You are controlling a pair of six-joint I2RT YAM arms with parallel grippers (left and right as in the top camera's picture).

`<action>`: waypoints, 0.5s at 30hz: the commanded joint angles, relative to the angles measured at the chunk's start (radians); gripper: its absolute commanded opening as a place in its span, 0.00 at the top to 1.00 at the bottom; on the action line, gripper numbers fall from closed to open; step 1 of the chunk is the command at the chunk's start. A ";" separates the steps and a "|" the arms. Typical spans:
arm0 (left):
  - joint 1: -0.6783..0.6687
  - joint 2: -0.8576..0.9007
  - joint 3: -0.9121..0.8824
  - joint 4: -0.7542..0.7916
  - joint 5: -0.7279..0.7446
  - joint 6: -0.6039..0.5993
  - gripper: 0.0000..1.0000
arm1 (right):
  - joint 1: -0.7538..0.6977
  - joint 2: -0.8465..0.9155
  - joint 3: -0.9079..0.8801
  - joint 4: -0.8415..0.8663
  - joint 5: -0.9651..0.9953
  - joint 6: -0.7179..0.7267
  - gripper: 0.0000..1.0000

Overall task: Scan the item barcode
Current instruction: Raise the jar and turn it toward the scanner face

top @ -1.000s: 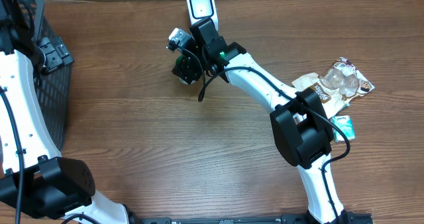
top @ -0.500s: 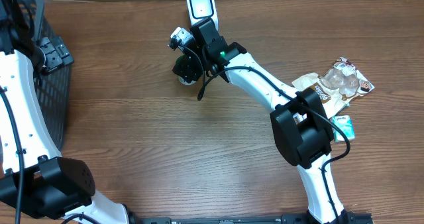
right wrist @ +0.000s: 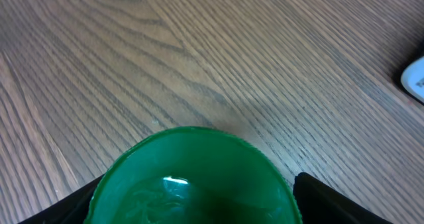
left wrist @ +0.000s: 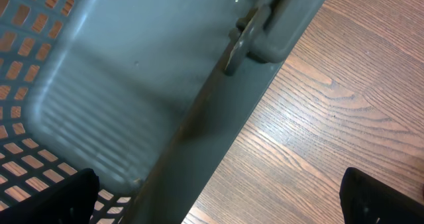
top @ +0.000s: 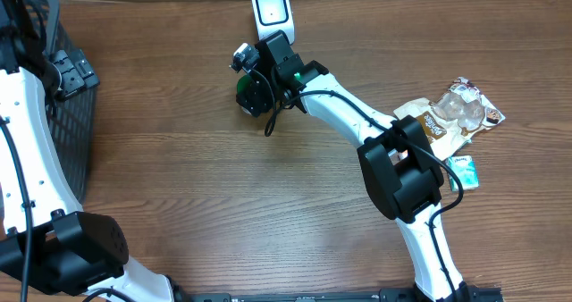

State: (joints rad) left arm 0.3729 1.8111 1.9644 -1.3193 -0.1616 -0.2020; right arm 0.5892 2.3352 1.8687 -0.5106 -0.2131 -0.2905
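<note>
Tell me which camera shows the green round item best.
The right wrist view: the green round item fills the lower frame between the fingers of the right gripper. Overhead shows only a green sliver under that gripper. The left wrist view shows the basket and the wooden table.

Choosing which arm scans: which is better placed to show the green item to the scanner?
Right. The right arm grips the green item in its jaws beside the white scanner; the left arm hangs open-jawed over the basket, far off.
</note>
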 commanded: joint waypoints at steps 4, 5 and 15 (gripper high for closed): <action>-0.013 0.011 -0.001 -0.001 0.005 0.011 0.00 | -0.002 0.003 0.031 -0.011 0.008 0.119 0.31; -0.014 0.011 -0.001 0.000 0.005 0.011 0.00 | -0.002 0.003 0.031 -0.017 0.005 0.130 0.34; -0.014 0.010 -0.001 -0.001 0.005 0.011 0.00 | -0.005 -0.037 0.032 -0.100 -0.075 0.179 0.49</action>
State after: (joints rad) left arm 0.3729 1.8114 1.9644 -1.3193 -0.1616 -0.2024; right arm 0.5888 2.3325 1.8908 -0.5869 -0.2489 -0.1505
